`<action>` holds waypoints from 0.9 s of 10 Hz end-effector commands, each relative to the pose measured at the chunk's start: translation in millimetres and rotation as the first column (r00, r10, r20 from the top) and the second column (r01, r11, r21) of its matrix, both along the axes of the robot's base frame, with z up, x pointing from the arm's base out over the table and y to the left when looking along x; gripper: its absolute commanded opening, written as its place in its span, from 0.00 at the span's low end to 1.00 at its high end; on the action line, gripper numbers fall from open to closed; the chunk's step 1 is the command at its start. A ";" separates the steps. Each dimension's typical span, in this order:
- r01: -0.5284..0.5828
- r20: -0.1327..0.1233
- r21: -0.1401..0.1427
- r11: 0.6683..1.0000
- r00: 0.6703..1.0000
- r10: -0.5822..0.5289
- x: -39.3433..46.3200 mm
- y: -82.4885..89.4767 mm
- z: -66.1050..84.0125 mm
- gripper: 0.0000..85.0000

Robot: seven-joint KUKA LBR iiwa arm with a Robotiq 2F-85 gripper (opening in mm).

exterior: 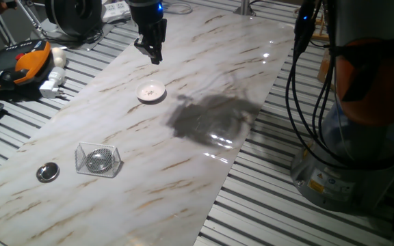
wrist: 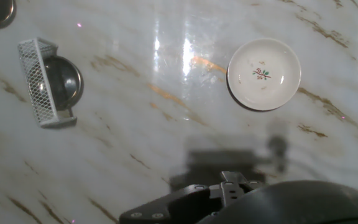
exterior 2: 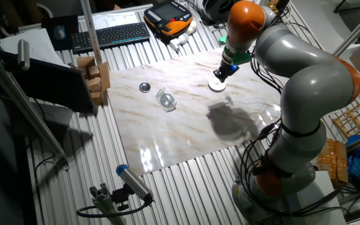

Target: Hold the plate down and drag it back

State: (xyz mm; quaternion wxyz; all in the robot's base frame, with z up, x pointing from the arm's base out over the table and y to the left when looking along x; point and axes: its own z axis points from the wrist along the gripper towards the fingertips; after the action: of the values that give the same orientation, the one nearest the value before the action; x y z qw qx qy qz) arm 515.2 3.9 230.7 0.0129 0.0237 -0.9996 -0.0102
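Note:
The plate (exterior: 151, 92) is a small round white dish with a faint mark in its centre. It lies flat on the marble tabletop (exterior: 183, 171). It also shows in the other fixed view (exterior 2: 217, 85) and at the upper right of the hand view (wrist: 264, 74). My gripper (exterior: 156, 59) hangs above the table, near the plate and clear of it. Its fingers look closed together and hold nothing. In the other fixed view the gripper (exterior 2: 221, 73) is just above the plate. The hand view shows only the hand's dark body along the bottom edge.
A small wire mesh basket (exterior: 98, 160) with a shiny metal bowl in it lies at the front left (wrist: 48, 81). A round metal disc (exterior: 47, 172) lies beside it. A teach pendant (exterior: 26, 61) and cables lie off the table's left, and the arm's base (exterior: 361, 137) stands right.

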 end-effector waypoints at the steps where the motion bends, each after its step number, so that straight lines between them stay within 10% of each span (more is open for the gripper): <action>1: 0.010 0.003 0.001 1.000 1.000 -0.010 0.0 2.1 -3.6 0.00; 9: 0.121 0.044 0.029 0.992 0.992 -0.122 -1.7 30.6 -55.8 0.00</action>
State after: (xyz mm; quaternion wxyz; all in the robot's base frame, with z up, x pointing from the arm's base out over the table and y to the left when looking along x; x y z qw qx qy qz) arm 513.4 34.7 174.7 -0.0110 -0.0375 -0.9990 -0.0230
